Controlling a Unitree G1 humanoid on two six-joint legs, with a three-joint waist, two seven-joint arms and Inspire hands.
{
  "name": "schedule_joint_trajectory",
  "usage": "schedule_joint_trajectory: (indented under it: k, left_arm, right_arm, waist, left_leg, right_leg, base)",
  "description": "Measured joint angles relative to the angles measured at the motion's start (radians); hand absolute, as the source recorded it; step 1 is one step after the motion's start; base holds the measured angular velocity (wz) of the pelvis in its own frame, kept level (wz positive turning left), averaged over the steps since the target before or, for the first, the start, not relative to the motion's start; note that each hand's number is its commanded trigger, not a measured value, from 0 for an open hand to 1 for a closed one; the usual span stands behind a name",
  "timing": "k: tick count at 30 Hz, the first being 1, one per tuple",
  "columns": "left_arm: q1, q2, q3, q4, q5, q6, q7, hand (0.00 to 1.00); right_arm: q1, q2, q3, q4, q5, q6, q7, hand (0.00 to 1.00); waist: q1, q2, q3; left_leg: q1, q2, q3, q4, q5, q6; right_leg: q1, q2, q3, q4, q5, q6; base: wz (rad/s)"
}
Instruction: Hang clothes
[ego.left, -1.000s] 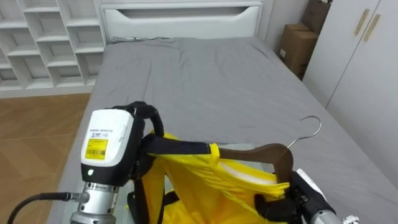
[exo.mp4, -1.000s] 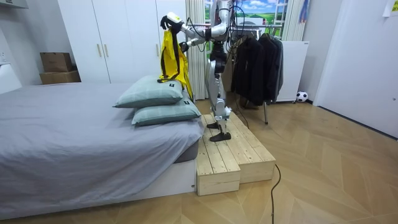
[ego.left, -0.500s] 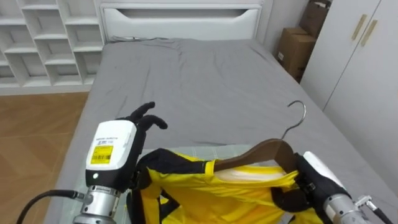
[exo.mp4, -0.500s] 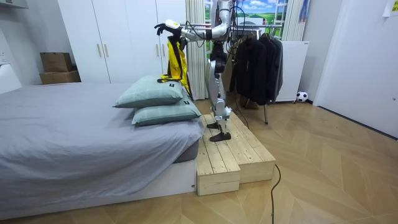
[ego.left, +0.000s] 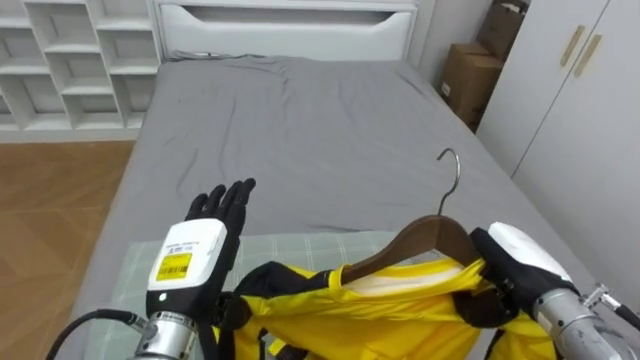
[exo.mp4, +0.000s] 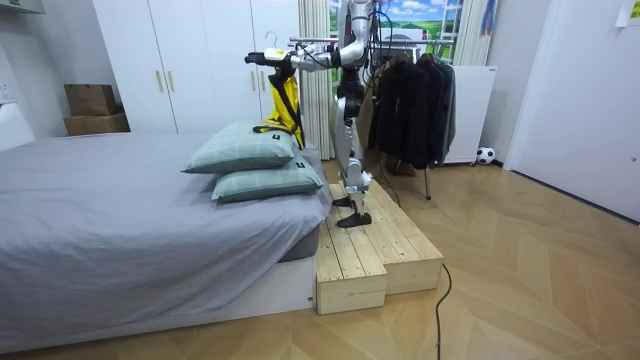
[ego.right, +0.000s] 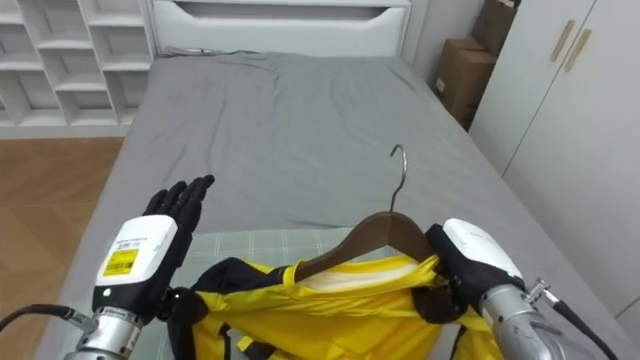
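The left hand (ego.left: 203, 243) was held up at the lower left of the eye views, back uppermost; its dark fingers (ego.left: 228, 197) were straight, slightly spread and pointing forward, holding nothing; its wrist and forearm ran down to the lower edge. The right hand (ego.left: 512, 262) sat at the lower right, white back uppermost, fingers curled round one end of the wooden hanger (ego.left: 418, 243). In the room view the robot stood upright, both arms stretched forward at about shoulder height toward the room view's left.
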Motion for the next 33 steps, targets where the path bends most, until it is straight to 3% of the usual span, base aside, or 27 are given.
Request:
schedule_joint_trajectory:
  k: [7,13,19,24,33]
  left_arm:
    - [0.021,-0.002,0.008,0.048,-0.033,-0.006,0.002,0.00]
    - [0.022,-0.038,0.067,0.090,-0.069,-0.004,-0.007,0.00]
    - [0.022,-0.080,0.085,0.133,-0.097,0.024,-0.034,0.00]
    - [0.036,-0.117,0.124,0.141,-0.097,0.037,-0.038,0.00]
    - [0.040,-0.120,0.124,0.182,-0.099,0.037,-0.034,0.00]
  right_arm:
    - [-0.028,-0.006,-0.038,-0.004,0.016,-0.004,0.006,1.00]
    - [-0.081,-0.028,-0.045,-0.004,0.016,0.001,0.041,1.00]
    - [-0.104,-0.029,-0.045,0.021,0.040,0.014,0.086,1.00]
    - [-0.191,-0.029,-0.047,0.113,0.055,0.037,0.124,1.00]
    - [-0.205,-0.029,-0.047,0.118,0.121,0.044,0.130,1.00]
  waist:
    - [0.002,-0.006,0.0040]
    - [0.005,-0.006,0.0038]
    - [0.027,-0.006,0.0037]
    - [0.029,-0.006,0.0036]
    - [0.051,-0.005,0.0032]
  left_leg:
    - [0.009,0.001,0.004,-0.005,0.000,0.000]
    - [0.004,0.002,0.003,-0.002,0.000,0.000]
    - [0.005,0.002,0.001,-0.001,0.000,0.000]
    - [0.005,0.002,0.001,-0.002,0.000,0.000]
    - [-0.010,0.001,-0.006,-0.002,0.000,0.000]
  right_leg:
    - [0.002,0.002,0.010,0.000,0.000,0.000]
    - [-0.003,0.003,0.011,0.001,0.002,-0.001]
    - [-0.002,0.003,0.011,0.000,0.002,0.000]
    - [-0.002,0.003,0.010,0.001,0.002,0.000]
    - [-0.011,0.001,-0.005,0.000,0.002,0.000]
  base:
    - [-0.04]
    - [0.00]
    - [0.00]
    - [0.00]
    - [0.02]
